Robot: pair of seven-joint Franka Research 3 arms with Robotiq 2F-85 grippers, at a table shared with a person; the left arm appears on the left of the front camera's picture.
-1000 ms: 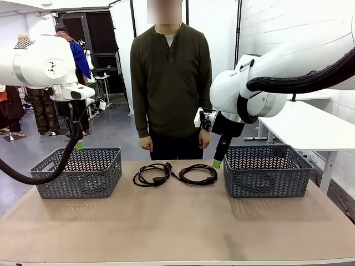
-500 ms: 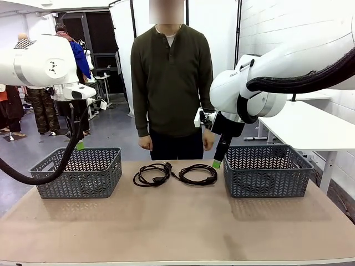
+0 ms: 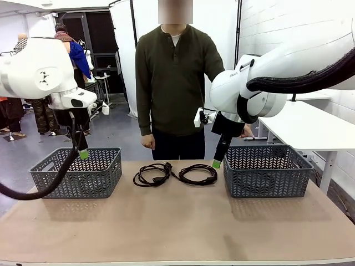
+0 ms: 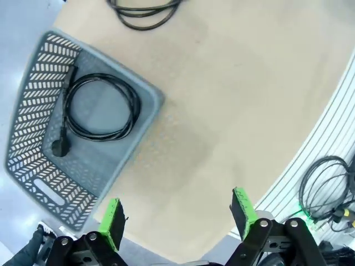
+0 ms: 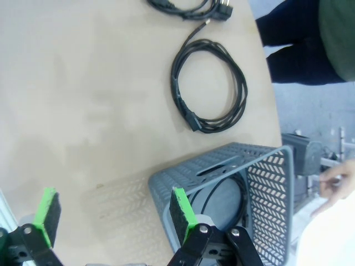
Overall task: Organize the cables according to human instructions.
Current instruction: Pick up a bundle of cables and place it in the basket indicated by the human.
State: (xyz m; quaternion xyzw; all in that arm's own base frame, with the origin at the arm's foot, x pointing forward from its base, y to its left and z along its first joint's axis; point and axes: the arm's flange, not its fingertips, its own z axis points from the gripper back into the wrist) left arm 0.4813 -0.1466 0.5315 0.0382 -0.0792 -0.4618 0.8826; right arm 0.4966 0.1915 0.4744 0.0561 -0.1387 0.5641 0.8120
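Observation:
Two coiled black cables lie side by side at the table's far middle, the left cable (image 3: 152, 174) and the right cable (image 3: 197, 174). A third cable (image 4: 97, 108) rests coiled inside the left basket (image 3: 77, 177). A fourth cable (image 5: 223, 195) shows partly inside the right basket (image 3: 266, 180). My left gripper (image 3: 83, 154) hangs open on the near side of the left basket (image 4: 33, 94), holding nothing (image 4: 177, 217). My right gripper (image 3: 216, 163) hangs open just left of the right basket (image 5: 272, 183), nearer to me than the right cable (image 5: 211, 86), with nothing between its fingers (image 5: 113, 210).
A person stands at the far side of the table, one hand (image 3: 147, 143) hanging down and the other hand (image 3: 247, 131) held out behind my right arm. The near half of the brown tabletop (image 3: 177, 227) is bare. A white table (image 3: 310, 127) stands at the right.
My left gripper has moved right and down, on the near side of the left basket. The person has shifted to the right and stretched an arm out toward the right basket's side. My right arm has not moved.

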